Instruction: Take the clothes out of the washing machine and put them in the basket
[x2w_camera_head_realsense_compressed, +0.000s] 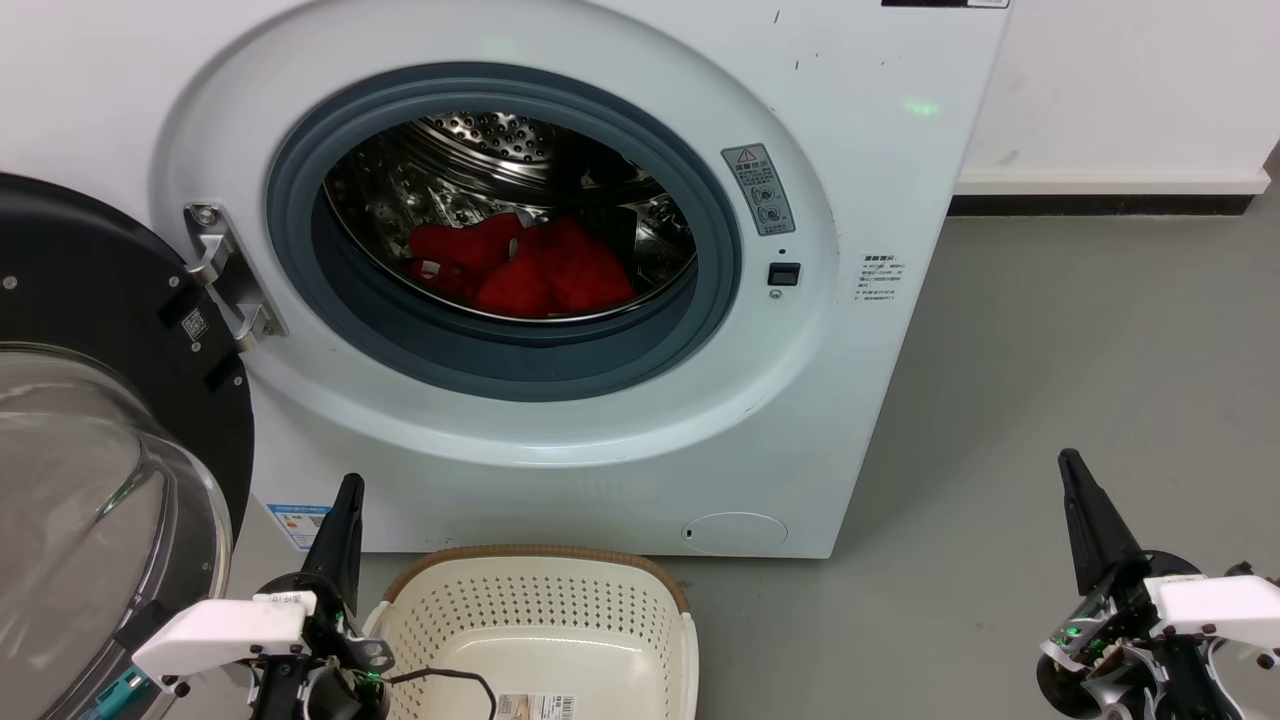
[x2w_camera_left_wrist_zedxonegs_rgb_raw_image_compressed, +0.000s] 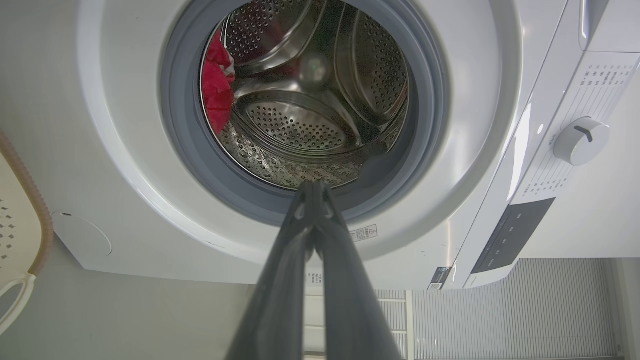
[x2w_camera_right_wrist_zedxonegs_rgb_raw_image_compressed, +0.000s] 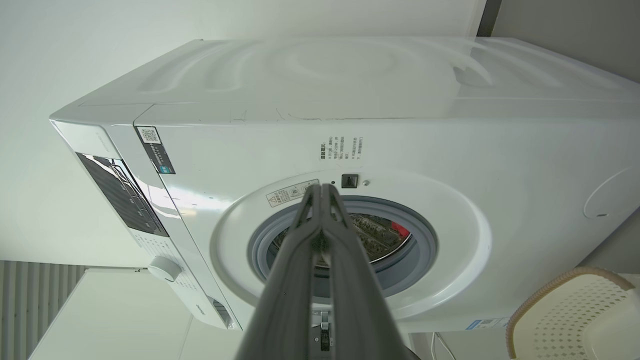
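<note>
The white washing machine (x2w_camera_head_realsense_compressed: 560, 300) stands with its round door (x2w_camera_head_realsense_compressed: 90, 430) swung open to the left. Red clothes (x2w_camera_head_realsense_compressed: 525, 265) lie heaped at the bottom of its steel drum; a strip of them shows as clothes (x2w_camera_left_wrist_zedxonegs_rgb_raw_image_compressed: 217, 90) in the left wrist view and clothes (x2w_camera_right_wrist_zedxonegs_rgb_raw_image_compressed: 400, 229) in the right wrist view. The cream basket (x2w_camera_head_realsense_compressed: 540, 625) with a brown rim sits on the floor before the machine, holding no clothes. My left gripper (x2w_camera_head_realsense_compressed: 348, 488) is shut, empty, just left of the basket. My right gripper (x2w_camera_head_realsense_compressed: 1070, 462) is shut, empty, far right over the floor.
Grey floor (x2w_camera_head_realsense_compressed: 1050, 400) spreads to the right of the machine, up to a white wall with a dark skirting. The open glass door fills the lower left beside my left arm. A black cable (x2w_camera_head_realsense_compressed: 450, 678) lies over the basket's near edge.
</note>
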